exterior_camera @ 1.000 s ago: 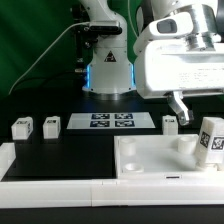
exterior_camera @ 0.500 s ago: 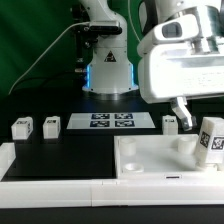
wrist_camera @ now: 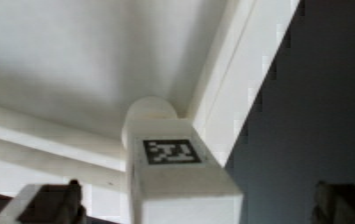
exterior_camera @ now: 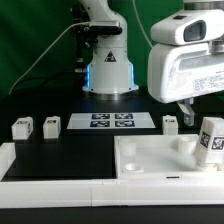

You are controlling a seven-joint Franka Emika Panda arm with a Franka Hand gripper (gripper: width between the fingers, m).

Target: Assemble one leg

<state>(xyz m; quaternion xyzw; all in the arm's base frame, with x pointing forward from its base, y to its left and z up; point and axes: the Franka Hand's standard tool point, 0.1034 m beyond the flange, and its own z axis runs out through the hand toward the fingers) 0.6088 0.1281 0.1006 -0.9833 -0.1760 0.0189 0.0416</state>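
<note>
— Where's your leg (exterior_camera: 208, 140)?
— Upright in the tray's (exterior_camera: 150, 162) corner, long axis vertical, just below your tool (wrist_camera: 197, 202).
— And the tool?
— Spread wide, pinching nothing, leg lined up between its fingers (wrist_camera: 49, 203).

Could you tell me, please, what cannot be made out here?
Wrist view: the hand shows only blurred, dark finger ends at the picture's edge, which also cuts off the leg.
Exterior view: part of the hand, cut off by the right edge.
Exterior view: tags on the spare legs, too small to read.
</note>
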